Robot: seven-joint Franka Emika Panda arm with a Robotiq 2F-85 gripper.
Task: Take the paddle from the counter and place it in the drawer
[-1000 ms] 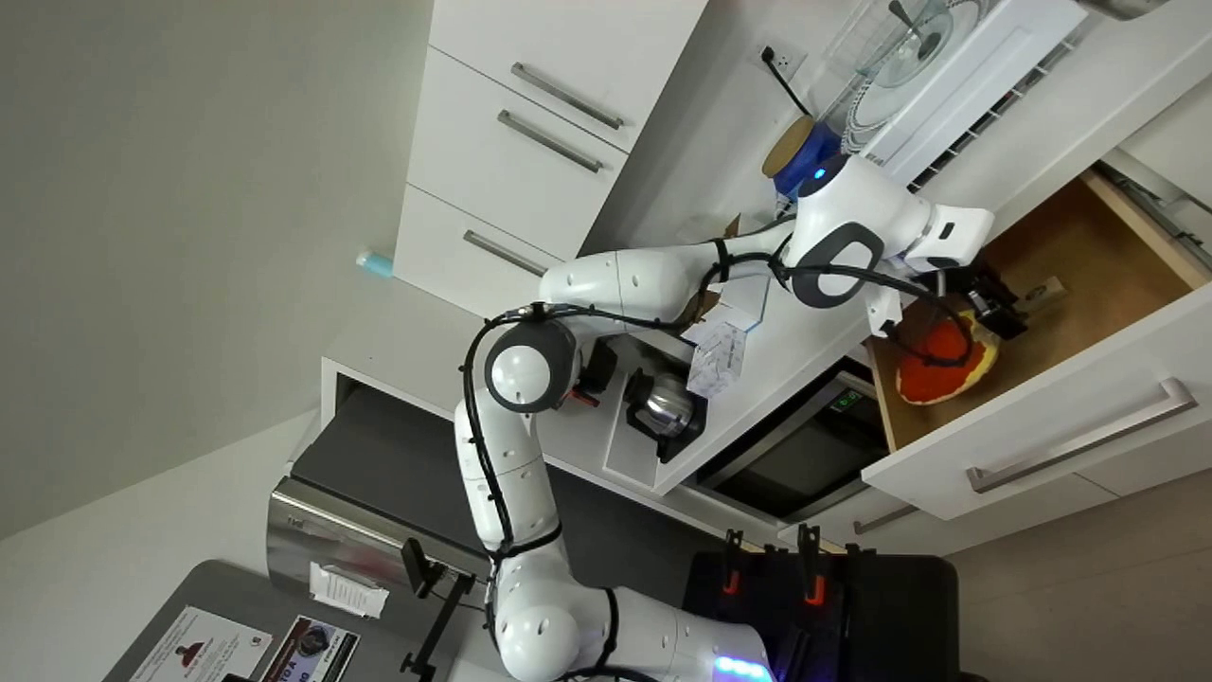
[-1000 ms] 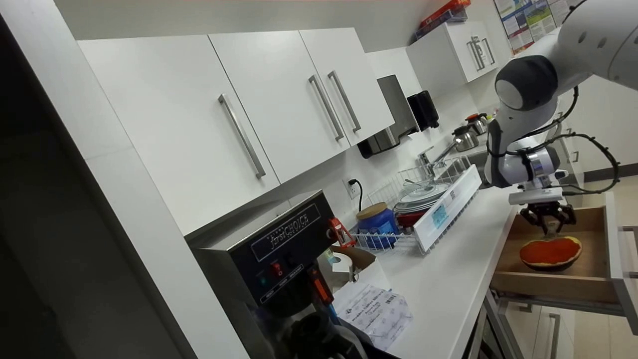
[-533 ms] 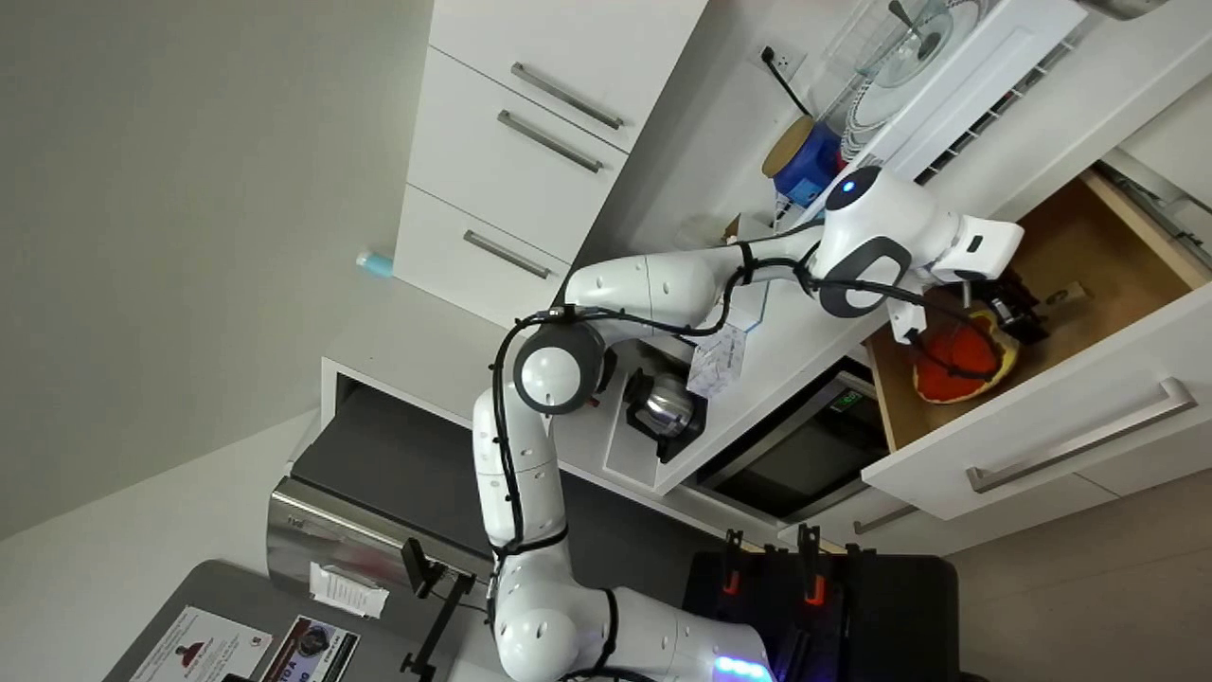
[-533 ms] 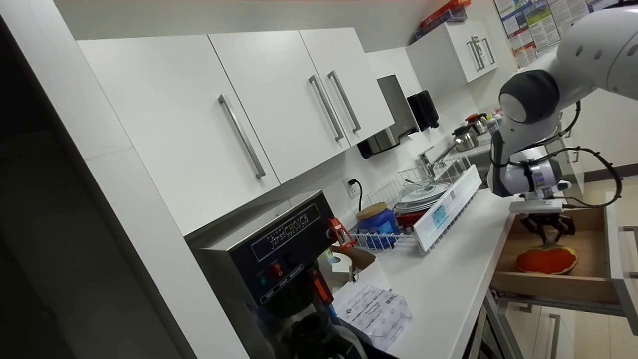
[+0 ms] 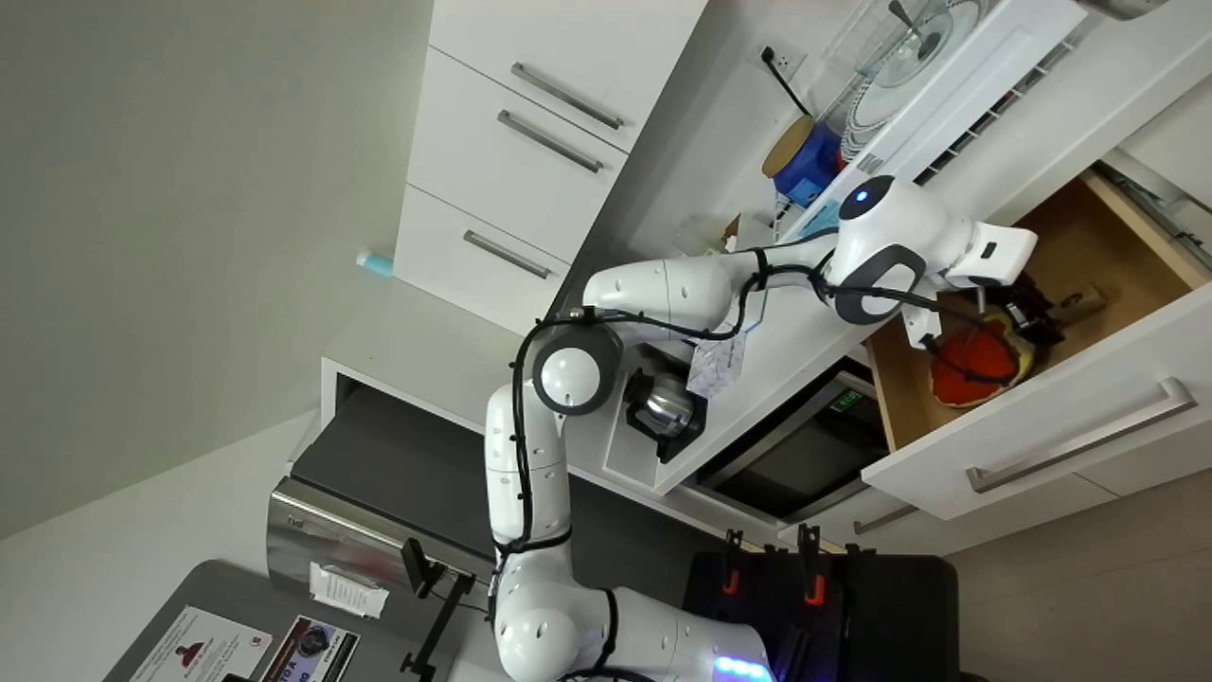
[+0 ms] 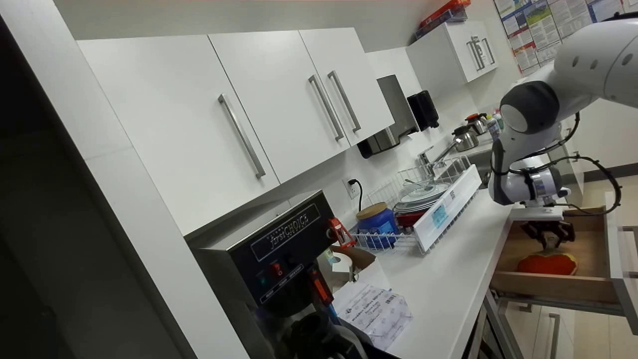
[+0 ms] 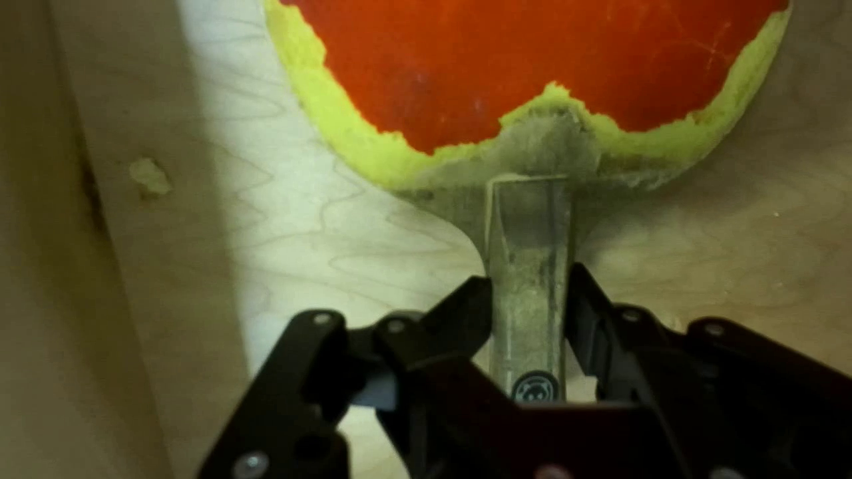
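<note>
The gripper (image 7: 529, 306) stands narrow, its two black fingers (image 7: 466, 313) tight against the left and right sides of the handle (image 7: 532, 259) of the paddle (image 7: 546, 60), which it has hold of. Around them, in the wrist view, is the pale wooden floor of the drawer (image 7: 319, 279), with a small light scrap (image 7: 150, 176) on the left beside the drawer's wall. The paddle's face is on the far side of the fingers, partly out of frame: red-orange, ragged at the edge, with a yellow band around it. A round dark emblem (image 7: 534, 386) marks the handle.

In an exterior view, the counter (image 6: 443, 279) runs from near to far, left of the pulled-out drawer. Near on it are a dark-fronted machine (image 6: 289, 239) and a printed packet (image 6: 374, 311); farther off, left of the arm (image 6: 588, 70), is a dish rack (image 6: 448, 207) with a blue jar (image 6: 379, 229) at its near end. The drawer's near side wall hides the lower edge of the paddle, which is inside the drawer beneath the gripper; whether it touches the floor I cannot tell.

In an exterior view, a glass-fronted appliance (image 5: 805, 440) sits under the counter, left of the drawer. A black cable (image 5: 881, 294) loops across the paddle's red face, which lies left of the gripper; the handle's tan end shows to the right.
</note>
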